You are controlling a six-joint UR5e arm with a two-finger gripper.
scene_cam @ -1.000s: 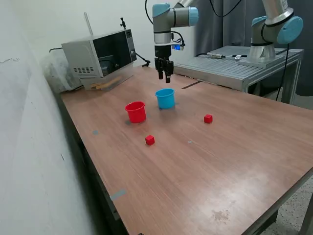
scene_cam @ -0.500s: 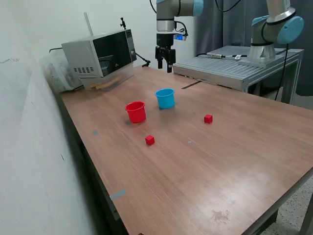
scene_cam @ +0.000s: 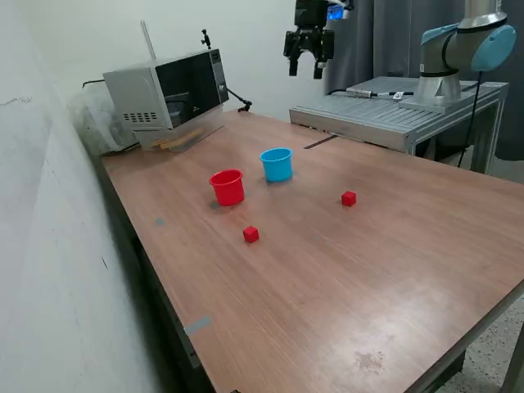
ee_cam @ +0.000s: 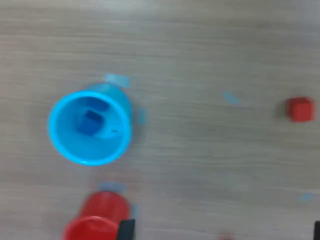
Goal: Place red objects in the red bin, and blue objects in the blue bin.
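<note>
The light blue cup (scene_cam: 277,164) and the red cup (scene_cam: 228,187) stand upright side by side on the wooden table. The wrist view shows a dark blue cube (ee_cam: 91,120) lying inside the blue cup (ee_cam: 90,156); a second one seems to lie beside it. The red cup (ee_cam: 95,222) looks empty at that picture's edge. One red cube (scene_cam: 250,235) lies in front of the red cup. The other red cube (scene_cam: 349,198) lies to the exterior view's right of the blue cup, and shows in the wrist view (ee_cam: 300,109). My gripper (scene_cam: 306,70) hangs high above the table's far side, open and empty.
A microwave (scene_cam: 168,94) stands at the table's far corner on the exterior view's left. A grey metal platform (scene_cam: 393,110) with a second arm (scene_cam: 463,49) borders the far side on the right. A wall runs along the left.
My gripper has risen from just above the blue cup and moved up and toward the exterior view's right. Cups and red cubes have not moved.
</note>
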